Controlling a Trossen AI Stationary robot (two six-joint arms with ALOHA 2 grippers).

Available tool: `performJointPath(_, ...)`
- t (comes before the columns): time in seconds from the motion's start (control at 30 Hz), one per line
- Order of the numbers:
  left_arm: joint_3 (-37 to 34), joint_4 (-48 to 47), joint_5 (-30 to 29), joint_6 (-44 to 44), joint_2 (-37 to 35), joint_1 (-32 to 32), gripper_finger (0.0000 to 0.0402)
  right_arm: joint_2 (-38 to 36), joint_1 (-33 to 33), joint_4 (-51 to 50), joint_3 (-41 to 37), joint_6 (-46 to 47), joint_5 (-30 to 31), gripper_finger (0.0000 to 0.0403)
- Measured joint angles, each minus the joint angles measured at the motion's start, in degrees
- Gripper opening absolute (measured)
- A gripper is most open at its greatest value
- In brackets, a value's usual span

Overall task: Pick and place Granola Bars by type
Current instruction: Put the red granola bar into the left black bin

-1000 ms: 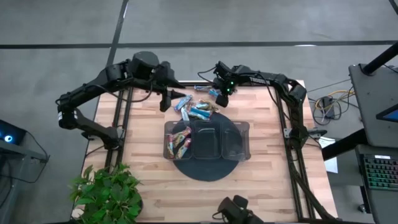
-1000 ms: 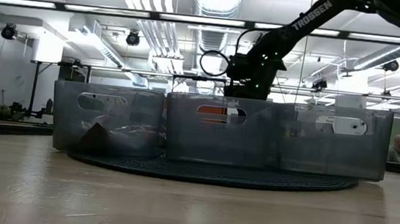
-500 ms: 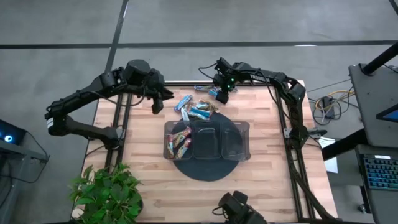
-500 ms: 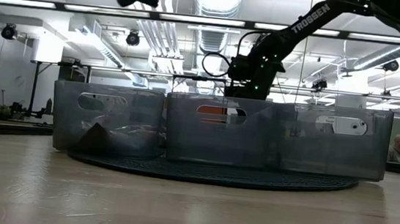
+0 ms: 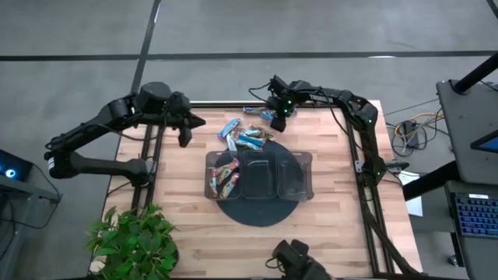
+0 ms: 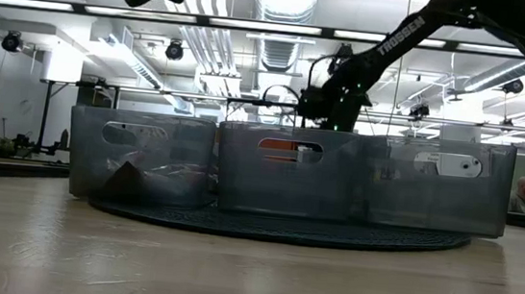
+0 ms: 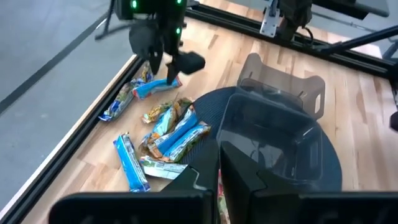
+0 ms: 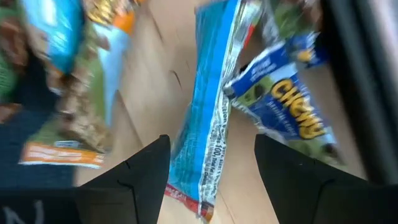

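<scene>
Several granola bars (image 5: 243,137) lie in a loose pile on the table, just beyond the dark three-compartment tray (image 5: 302,158). More bars lie along the far edge. My right gripper (image 5: 276,118) hangs open over those, pointing steeply down. In its wrist view, its fingers stand on either side of a light blue bar (image 8: 210,106), with a dark blue bar (image 8: 281,98) next to it. Reddish bars (image 5: 224,177) lie in the tray's left compartment. My left gripper (image 5: 187,134) is shut and holds nothing. It hangs in the air left of the pile (image 7: 169,129).
The tray stands on a dark round mat (image 5: 257,214). A single blue bar (image 7: 130,163) lies apart on the left of the pile. A dark rail (image 5: 218,103) runs along the table's far edge. Bare wood lies to the left and right of the tray. A potted plant (image 5: 132,237) stands at the near left corner.
My left gripper has drawn back from the pile toward the table's left edge and sunk a little, holding nothing. My right gripper has sunk slightly toward the bars at the far edge. The bars have stayed where they were.
</scene>
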Motion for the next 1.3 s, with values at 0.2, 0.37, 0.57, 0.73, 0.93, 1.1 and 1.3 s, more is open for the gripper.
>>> performJointPath(0.2,0.04,-0.07,-2.41,-0.74,-1.46,-0.01,0.0,3.02,-0.04,0.1,0.36,1.5,0.27,0.0224)
performJointPath(0.37,0.04,-0.16,-3.06,-0.82,-1.82,0.0,0.0,3.07,-0.04,0.11,0.42,1.27,0.51,0.0216)
performJointPath(0.57,0.04,-0.23,-3.03,-0.82,-1.71,-0.02,0.0,3.07,0.01,-0.19,0.42,1.05,0.32,0.0153)
performJointPath(0.73,0.04,-0.26,-3.03,-0.82,-1.82,-0.02,0.0,2.64,0.04,-1.62,0.4,2.05,-4.89,0.0083)
performJointPath(0.93,0.26,-0.71,-2.98,-1.29,-3.54,-0.02,0.0,1.55,0.6,-6.42,5.04,2.46,-11.75,0.0035)
performJointPath(1.1,0.26,-1.25,-2.96,-1.26,-5.27,-0.07,0.0,0.85,1.85,-11.53,11.38,1.27,-11.68,0.0038)
performJointPath(1.3,0.26,-2.16,-2.96,-1.26,-6.06,-0.07,0.0,-0.13,5.72,-16.88,22.18,1.29,-15.7,0.004)
